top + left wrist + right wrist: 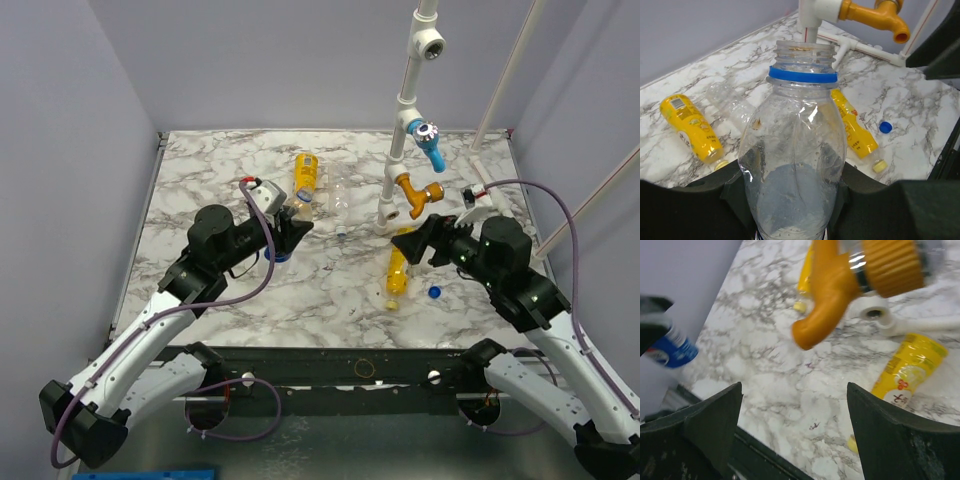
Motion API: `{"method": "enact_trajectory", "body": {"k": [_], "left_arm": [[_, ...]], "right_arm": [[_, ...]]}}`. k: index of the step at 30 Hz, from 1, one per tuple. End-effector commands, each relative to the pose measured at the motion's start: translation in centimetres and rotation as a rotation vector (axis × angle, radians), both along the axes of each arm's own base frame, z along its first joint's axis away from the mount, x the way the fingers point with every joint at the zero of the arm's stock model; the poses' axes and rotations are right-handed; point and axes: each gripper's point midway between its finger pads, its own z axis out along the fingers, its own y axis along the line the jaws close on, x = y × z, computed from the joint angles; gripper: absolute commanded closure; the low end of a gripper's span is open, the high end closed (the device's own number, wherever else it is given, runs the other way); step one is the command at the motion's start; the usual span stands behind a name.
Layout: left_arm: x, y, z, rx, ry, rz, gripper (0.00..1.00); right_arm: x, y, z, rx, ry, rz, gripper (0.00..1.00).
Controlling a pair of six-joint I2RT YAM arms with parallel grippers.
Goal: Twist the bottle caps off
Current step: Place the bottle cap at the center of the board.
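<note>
The left end effector (pixel 792 192) is closed on the lower body of a clear, thin-walled plastic bottle with a blue label (pixel 795 125), holding it upright left of centre. The bottle's threaded mouth is bare, with only a blue ring at the neck. The right end effector (pixel 795 392) stands wide open with nothing between its fingers, hovering right of centre. A small blue ribbed screw cap (pixel 434 292) lies loose on the marbled surface (pixel 200 170) just near of it.

Beside that cap lies a seemingly empty plastic bottle with a yellow label (pixel 397 272), its yellow ribbed cap (pixel 880 165) on and pointing toward the near edge. A second yellow-labelled bottle (pixel 305 172) lies toward the far side, also apparently capped. A plain clear bottle (pixel 337 195) lies next to it; I cannot tell whether it has a cap.

The held bottle looks empty, so it is probably light and easily dented, and a firm squeeze may crush it. The yellow-labelled bottles look empty too, so are likely light, and being round and smooth they should roll. It seems best to take one across the labelled middle and pinch the cap by its ribs.

A white pipe stand carries an orange tap (pixel 420 195) and a blue tap (pixel 432 140). The orange tap hangs just far of the nearer yellow bottle and close to the right end effector, so lifting there is tight. The left half and the near strip offer more room, though the near edge is close to that bottle's cap.
</note>
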Motion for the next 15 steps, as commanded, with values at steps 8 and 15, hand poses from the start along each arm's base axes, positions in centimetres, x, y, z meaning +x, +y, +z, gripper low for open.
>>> {"method": "enact_trajectory", "body": {"k": [8,15], "left_arm": [[1.0,0.5,1.4,-0.048,0.013,0.038,1.0],[-2.2,-0.3,1.5,-0.039,-0.017,-0.125,1.0]], "right_arm": [[-6.0,9.8,4.9,-0.007,-0.185,0.608,0.08],[-5.3,18.3,9.6,-0.062,-0.384,0.597,0.02]]}}
